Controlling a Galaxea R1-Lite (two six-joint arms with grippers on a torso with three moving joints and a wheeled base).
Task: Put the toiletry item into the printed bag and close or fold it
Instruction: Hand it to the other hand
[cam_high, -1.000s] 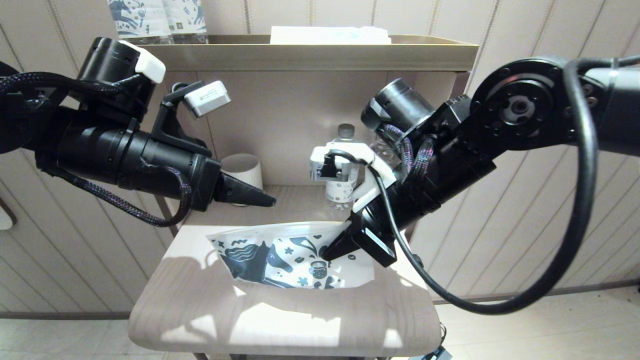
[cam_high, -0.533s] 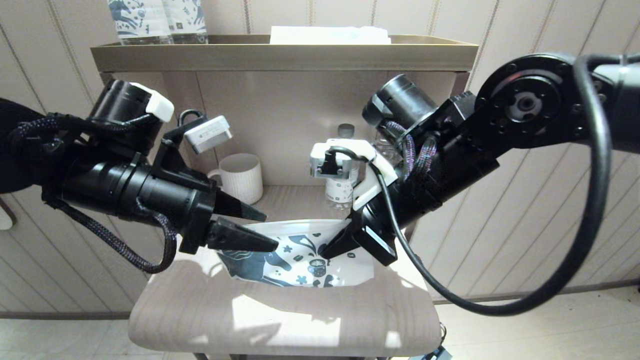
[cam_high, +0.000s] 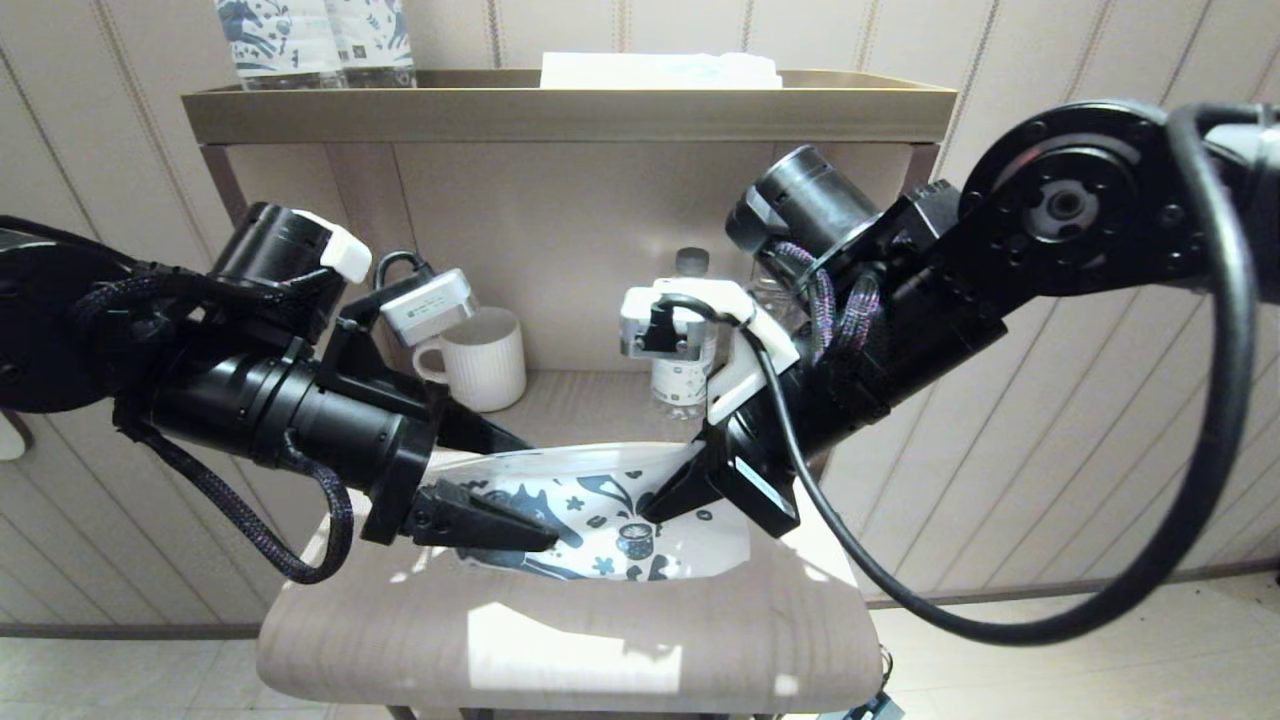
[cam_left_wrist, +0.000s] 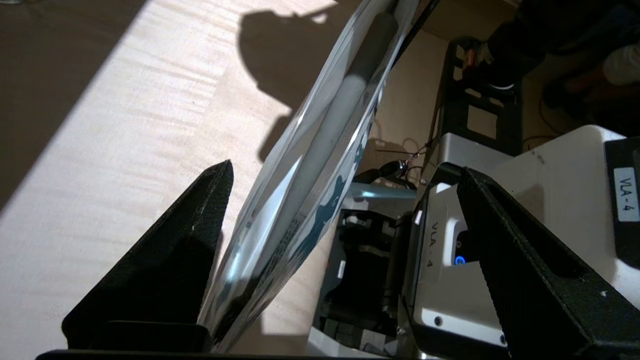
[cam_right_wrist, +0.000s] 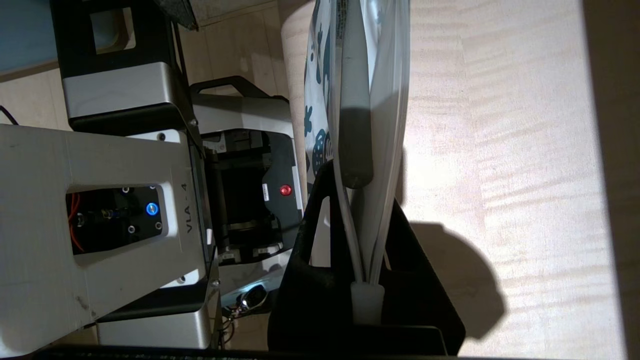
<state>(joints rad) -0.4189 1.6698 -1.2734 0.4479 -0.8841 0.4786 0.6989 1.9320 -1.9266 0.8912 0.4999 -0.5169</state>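
Note:
The printed bag (cam_high: 600, 500) hangs on edge just above the wooden table (cam_high: 560, 640), its horse print facing me. My right gripper (cam_high: 655, 510) is shut on the bag's right end; in the right wrist view the right gripper (cam_right_wrist: 362, 190) pinches the bag (cam_right_wrist: 387, 100) between both fingers. The toothbrush (cam_right_wrist: 352, 100) lies inside the bag as a pale rod. My left gripper (cam_high: 540, 495) is open, one finger on each side of the bag's left end. In the left wrist view the bag (cam_left_wrist: 300, 190), with the toothbrush (cam_left_wrist: 350, 95) in it, stands between the spread fingers of the left gripper (cam_left_wrist: 345, 169), close to one finger.
A white ribbed mug (cam_high: 485, 355) and a clear water bottle (cam_high: 685, 370) stand at the back of the table under the shelf (cam_high: 560, 105). Horse-print bottles (cam_high: 310, 40) and a flat white packet (cam_high: 660, 70) are on the shelf top.
My left arm has come down and towards the bag, and its fingers have opened and now straddle the bag's left end. The right gripper has kept its hold and barely moved.

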